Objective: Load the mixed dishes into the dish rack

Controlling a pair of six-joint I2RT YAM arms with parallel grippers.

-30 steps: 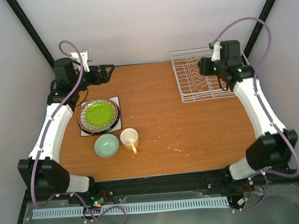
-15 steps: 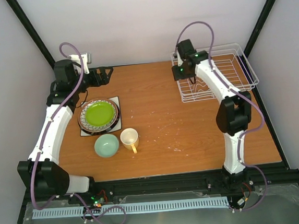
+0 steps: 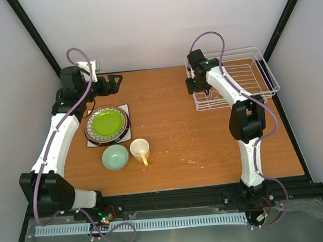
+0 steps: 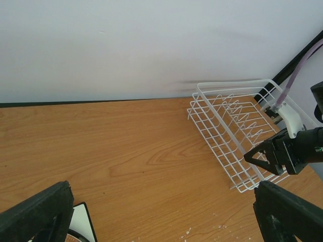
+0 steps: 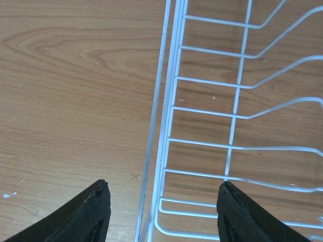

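The white wire dish rack [image 3: 242, 74] stands at the back right and holds no dishes; it also shows in the left wrist view [image 4: 227, 131]. My right gripper [image 3: 194, 86] is open over the rack's left rim [image 5: 169, 151], one finger on each side of it. My left gripper [image 3: 114, 81] is open and empty at the back left, above bare table [image 4: 162, 187]. A lime-green plate [image 3: 107, 123] tops a stack with a petal-patterned plate [image 3: 93, 137] on the white square plate [image 3: 125, 136]. The mint bowl [image 3: 115, 157] and yellow mug [image 3: 140, 149] stand in front of the stack.
The wooden table [image 3: 180, 136] has white crumbs scattered near its middle. Grey walls and black frame posts close in the back and sides. The right arm's links [image 3: 245, 119] reach up across the table's right half.
My right arm has swung from the rack's right side across to its left rim. The left arm has barely moved. The dishes have not moved.
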